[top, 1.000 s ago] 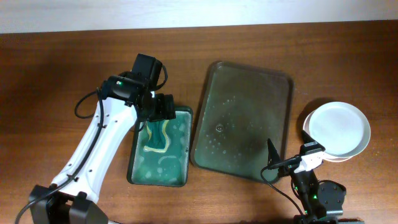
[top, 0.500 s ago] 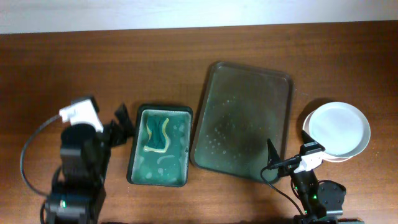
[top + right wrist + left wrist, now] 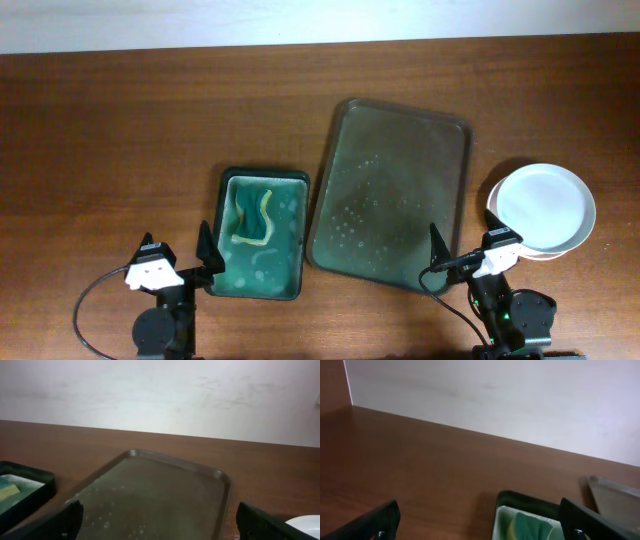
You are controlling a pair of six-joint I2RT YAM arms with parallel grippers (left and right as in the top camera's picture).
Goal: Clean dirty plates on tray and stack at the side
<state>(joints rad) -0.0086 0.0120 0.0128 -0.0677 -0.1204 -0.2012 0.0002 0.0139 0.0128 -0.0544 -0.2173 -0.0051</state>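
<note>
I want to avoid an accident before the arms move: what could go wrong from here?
1. The left gripper, open, has one finger well above the green tub's rim; a downward swing might knock it and spill the greenish water.
2. The plates, stacked, stand close beside the right gripper; a careless move could strike them.

Reddish-brown wood-grain tabletop (image 3: 120, 130) running back to a plain matte off-white wall (image 3: 160, 395), faintly scuffed, under soft even light, with a dull sheen on the wood.
</note>
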